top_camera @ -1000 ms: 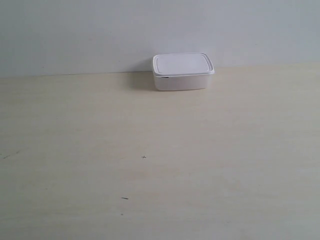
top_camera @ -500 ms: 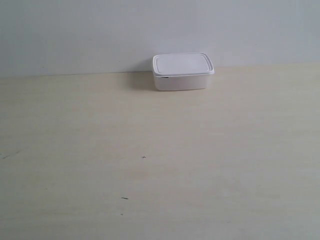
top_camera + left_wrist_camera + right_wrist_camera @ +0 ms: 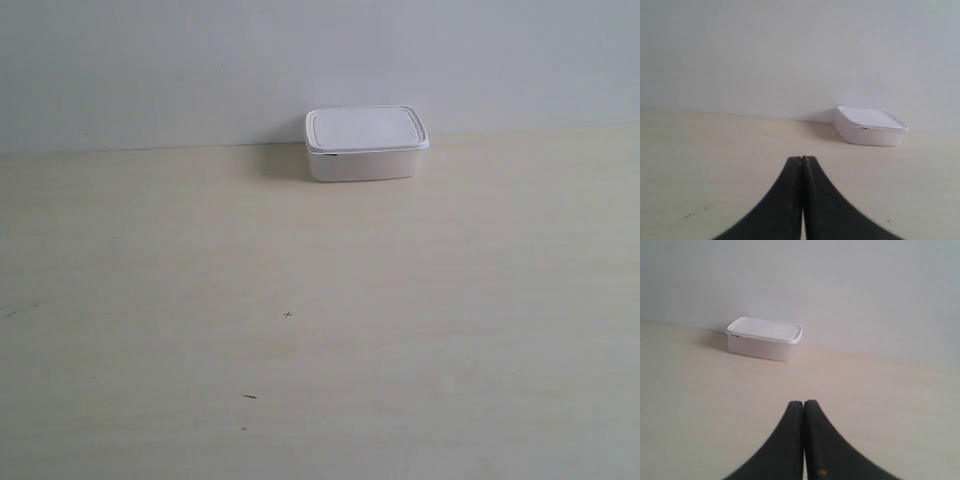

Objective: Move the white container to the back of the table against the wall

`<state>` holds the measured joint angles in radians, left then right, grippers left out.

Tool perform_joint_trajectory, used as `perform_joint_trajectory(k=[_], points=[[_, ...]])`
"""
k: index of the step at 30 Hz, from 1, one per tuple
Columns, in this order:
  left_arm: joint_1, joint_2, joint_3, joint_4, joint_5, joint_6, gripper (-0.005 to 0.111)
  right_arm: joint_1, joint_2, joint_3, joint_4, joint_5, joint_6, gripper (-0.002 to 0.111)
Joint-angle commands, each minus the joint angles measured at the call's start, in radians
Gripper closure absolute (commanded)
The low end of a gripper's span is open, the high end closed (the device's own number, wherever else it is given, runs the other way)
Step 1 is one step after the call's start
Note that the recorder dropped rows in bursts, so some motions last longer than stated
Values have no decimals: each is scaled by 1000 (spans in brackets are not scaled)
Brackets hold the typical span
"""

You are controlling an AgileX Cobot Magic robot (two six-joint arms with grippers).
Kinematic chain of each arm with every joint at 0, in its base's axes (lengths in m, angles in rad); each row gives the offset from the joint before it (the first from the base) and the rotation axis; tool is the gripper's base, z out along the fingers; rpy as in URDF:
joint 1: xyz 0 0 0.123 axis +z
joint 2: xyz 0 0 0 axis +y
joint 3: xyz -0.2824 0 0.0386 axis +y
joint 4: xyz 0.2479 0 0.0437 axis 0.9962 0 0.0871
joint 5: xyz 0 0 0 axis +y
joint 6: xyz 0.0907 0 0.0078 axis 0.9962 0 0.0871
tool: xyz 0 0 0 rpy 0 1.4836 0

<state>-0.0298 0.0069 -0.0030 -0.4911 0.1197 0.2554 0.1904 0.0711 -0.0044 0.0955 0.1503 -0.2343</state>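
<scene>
Now the box (image 3: 366, 143) (lid on) sits at the back of the bench (image 3: 400, 330), against the wall (image 3: 180, 70). The left pincer (image 3: 802, 161) and right pincer (image 3: 803, 404) are both closed on nothing, well apart from it.

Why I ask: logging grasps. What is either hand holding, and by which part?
Nothing: left hand and right hand are shut, empty; the white container stands apart.
</scene>
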Motion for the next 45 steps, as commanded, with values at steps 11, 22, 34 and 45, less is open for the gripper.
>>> perform_joint_trajectory(k=[11,22,34,45], points=[[1,-7,3,235,149,-1,107,-7,-5,4,-9,41,-1,108],[1,-7,3,235,149,-1,107,-7,-5,4,-9,41,-1,108],[1,-7,3,235,149,-1,107,-7,-5,4,-9,41,-1,108],[1,-7,3,235,149,-1,107,-7,-5,4,-9,41,-1,108]])
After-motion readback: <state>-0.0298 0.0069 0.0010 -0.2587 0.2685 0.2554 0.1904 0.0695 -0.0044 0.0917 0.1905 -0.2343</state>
